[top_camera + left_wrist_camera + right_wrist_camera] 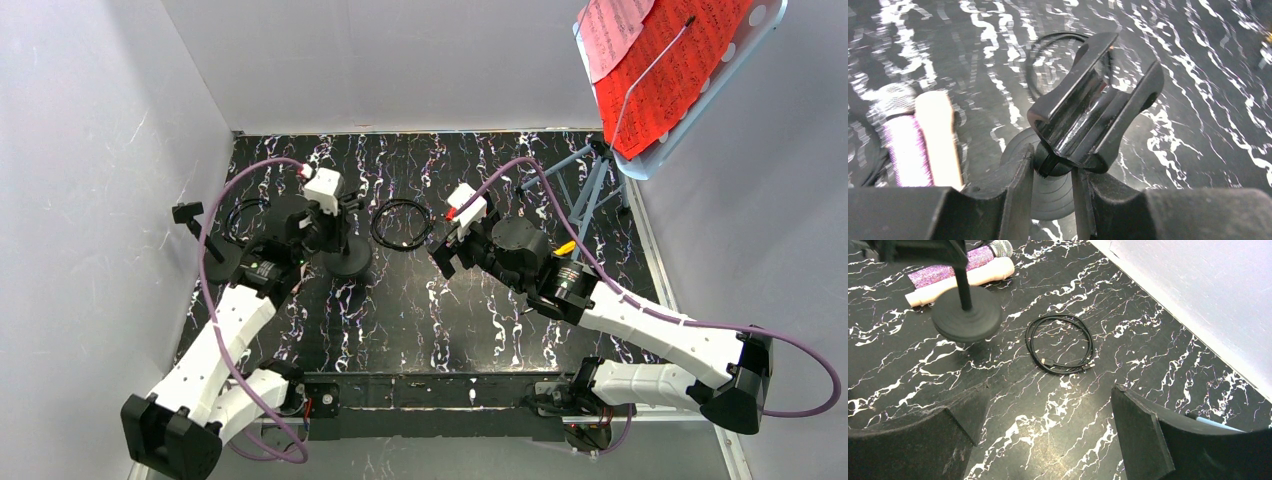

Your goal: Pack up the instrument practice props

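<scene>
My left gripper is shut on the thin stem of a black mic post, just under its glossy clip and above its round base. From above, that gripper stands over the post's base. The purple glitter microphone and the cream microphone lie side by side left of the post. A second mic post stands at the far left. Red and pink sheet-music pages rest on the stand at top right. My right gripper hovers open over bare table.
A coiled black cable lies between the two grippers. The music stand's blue-grey legs spread at the back right, with a yellow-handled screwdriver beside my right arm. White walls close the table on three sides.
</scene>
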Robot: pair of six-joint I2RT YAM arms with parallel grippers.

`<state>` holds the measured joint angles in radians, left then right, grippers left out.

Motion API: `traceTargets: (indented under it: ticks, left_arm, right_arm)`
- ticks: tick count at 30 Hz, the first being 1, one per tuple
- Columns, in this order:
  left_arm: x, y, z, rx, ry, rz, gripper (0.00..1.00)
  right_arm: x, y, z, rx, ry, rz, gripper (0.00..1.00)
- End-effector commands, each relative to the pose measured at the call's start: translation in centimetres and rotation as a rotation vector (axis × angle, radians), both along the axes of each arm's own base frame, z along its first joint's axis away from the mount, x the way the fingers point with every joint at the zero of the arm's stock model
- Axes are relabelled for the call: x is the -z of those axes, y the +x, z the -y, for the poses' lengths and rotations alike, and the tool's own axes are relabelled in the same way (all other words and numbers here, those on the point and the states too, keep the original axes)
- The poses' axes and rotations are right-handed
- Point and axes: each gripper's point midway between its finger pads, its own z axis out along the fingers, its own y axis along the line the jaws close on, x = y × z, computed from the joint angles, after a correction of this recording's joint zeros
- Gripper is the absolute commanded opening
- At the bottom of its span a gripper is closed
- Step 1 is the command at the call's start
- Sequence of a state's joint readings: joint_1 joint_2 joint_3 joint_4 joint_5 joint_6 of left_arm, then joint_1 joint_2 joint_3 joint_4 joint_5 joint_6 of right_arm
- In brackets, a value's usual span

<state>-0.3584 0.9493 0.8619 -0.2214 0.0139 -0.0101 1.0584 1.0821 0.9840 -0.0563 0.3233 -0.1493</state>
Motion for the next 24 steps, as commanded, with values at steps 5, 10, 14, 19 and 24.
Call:
traceTargets:
  ticks: [5,10,14,19,24]
  left_arm:
    - [-2.8,-1.9,-9.7,-0.452,0.104,-0.005,0.0]
    - [-2.7,-3.4,-14.3,-0.662,0.106,-0.012,0.0]
    - [-1.5,-4.8,-17.6,-0.821,0.101,-0.051,0.0]
    - [-0.1,-7.1,-21.9,-1.038,0.064,-0.065,0.0]
    - [0.9,-8.8,-25.3,-1.222,0.119,-0.069,0.0]
  right_arm:
    - [-3.1,0.5,-0.5,0.004,0.058,0.048,0.99]
    - [-3.1,0.5,-0.4,-0.002,0.043,0.061,0.99]
    - [-2.6,0.5,-0.4,-0.013,0.024,0.07,0.99]
    - [-2.3,0.2,-0.3,-0.03,0.019,0.081,0.99]
    - [-1.4,-0.3,-0.3,-0.058,0.0,0.082,0.99]
